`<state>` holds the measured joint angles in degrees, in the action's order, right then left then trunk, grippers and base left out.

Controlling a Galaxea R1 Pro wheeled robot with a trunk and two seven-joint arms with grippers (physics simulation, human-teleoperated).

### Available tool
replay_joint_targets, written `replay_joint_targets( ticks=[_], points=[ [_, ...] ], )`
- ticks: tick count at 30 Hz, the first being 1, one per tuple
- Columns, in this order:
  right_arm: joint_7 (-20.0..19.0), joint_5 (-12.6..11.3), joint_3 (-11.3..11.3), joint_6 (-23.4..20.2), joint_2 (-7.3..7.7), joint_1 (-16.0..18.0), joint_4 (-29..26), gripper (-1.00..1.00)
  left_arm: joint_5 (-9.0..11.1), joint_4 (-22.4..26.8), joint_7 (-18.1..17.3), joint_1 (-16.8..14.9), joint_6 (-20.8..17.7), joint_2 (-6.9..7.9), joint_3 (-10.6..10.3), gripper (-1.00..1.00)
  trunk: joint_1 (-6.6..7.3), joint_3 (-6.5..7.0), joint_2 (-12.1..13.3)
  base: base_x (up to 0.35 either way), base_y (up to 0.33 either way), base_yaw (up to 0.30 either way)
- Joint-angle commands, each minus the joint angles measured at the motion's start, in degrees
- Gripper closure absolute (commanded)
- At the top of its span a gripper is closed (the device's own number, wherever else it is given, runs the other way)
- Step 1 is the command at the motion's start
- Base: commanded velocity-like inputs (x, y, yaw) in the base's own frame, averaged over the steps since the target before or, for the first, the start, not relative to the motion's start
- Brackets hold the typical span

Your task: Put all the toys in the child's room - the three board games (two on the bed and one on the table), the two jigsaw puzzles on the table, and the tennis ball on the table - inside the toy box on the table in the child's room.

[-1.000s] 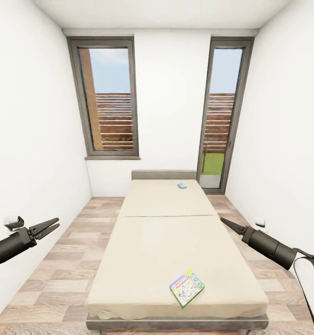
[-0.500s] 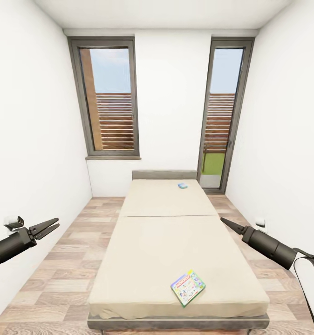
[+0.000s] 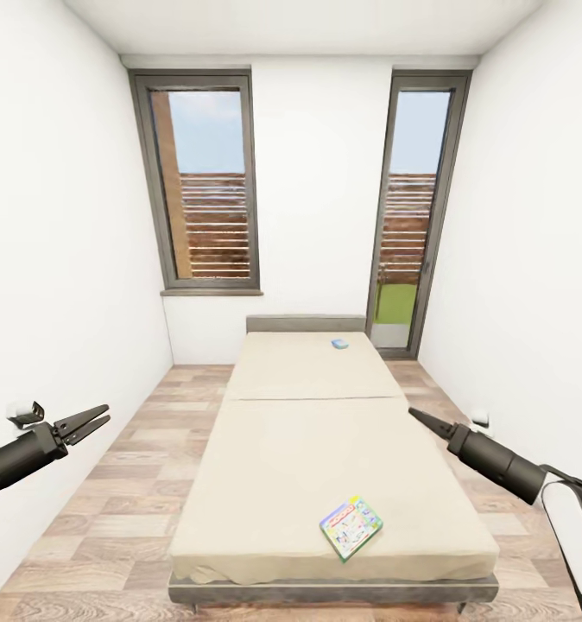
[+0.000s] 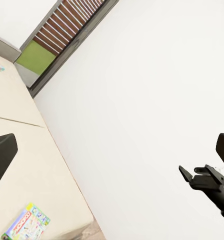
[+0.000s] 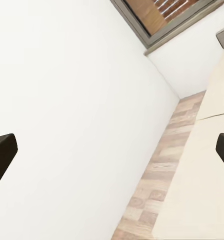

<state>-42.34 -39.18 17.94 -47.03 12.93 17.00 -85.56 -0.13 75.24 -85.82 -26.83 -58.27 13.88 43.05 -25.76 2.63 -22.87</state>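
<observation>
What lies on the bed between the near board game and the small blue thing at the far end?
Only bare beige mattress, crossed by one seam, lies between the board game and the blue thing, in the head view.

Count from my seat: two board games, one bed, two claws.

On the one bed (image 3: 325, 449) I count two board games: a green-bordered one (image 3: 351, 527) near the foot and a small blue one (image 3: 339, 344) up by the headboard. I count two openings in the far wall, one window (image 3: 206, 183) and one glazed door (image 3: 412, 207). I have two claws, the left claw (image 3: 91, 421) and the right claw (image 3: 422, 418).
</observation>
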Motion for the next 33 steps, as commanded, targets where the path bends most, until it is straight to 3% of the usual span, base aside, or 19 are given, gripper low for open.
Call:
replay_joint_targets(
  ticks=[1,5,14,19,23,29,33],
  points=[
    [-0.12,-0.25,0.08,-0.34,-0.02,0.03,0.82,-1.00,-0.05,-0.01,-0.23,-0.01,-0.61,-0.02,0.02,-1.00,-0.02,-0.03,-0.05,-0.020,0.012,0.000],
    [-0.10,-1.30,0.16,-0.47,-0.33,0.05,5.96,-1.00,0.16,-0.01,-0.25,-0.01,-0.61,-0.13,0.08,-1.00,-0.02,-0.03,-0.05,-0.009,0.005,0.000],
    [-0.11,-2.56,0.63,-0.84,-2.67,0.28,17.04,-1.00,0.26,-0.01,-0.28,-0.06,-1.01,-0.47,0.10,-1.00,-0.02,-0.03,-0.05,-0.001,0.001,0.000],
    [-0.17,-4.34,0.71,-0.36,-5.34,0.70,27.41,-1.00,0.36,-0.02,-0.36,-0.06,-1.43,-0.39,0.10,-1.00,-0.02,-0.03,-0.05,0.000,0.000,0.000],
    [-0.29,-4.67,0.76,0.00,-6.07,0.74,32.13,-1.00,0.42,-0.06,-0.82,-0.06,-1.59,-0.15,0.10,-1.00,-0.24,-0.20,-0.45,0.000,0.000,0.000],
    [-0.27,-4.74,0.49,3.40,-6.52,0.62,34.72,-1.00,0.29,-0.13,-1.80,-0.10,-1.73,-0.02,0.05,-1.00,-1.56,-1.28,-2.86,0.000,0.000,0.000],
    [-0.27,-4.64,0.52,7.51,-7.48,0.51,41.83,-1.00,-0.03,-0.83,-1.92,-0.25,-1.73,0.03,0.01,-1.00,-2.44,-2.00,-4.46,0.000,0.000,0.000]
  ],
)
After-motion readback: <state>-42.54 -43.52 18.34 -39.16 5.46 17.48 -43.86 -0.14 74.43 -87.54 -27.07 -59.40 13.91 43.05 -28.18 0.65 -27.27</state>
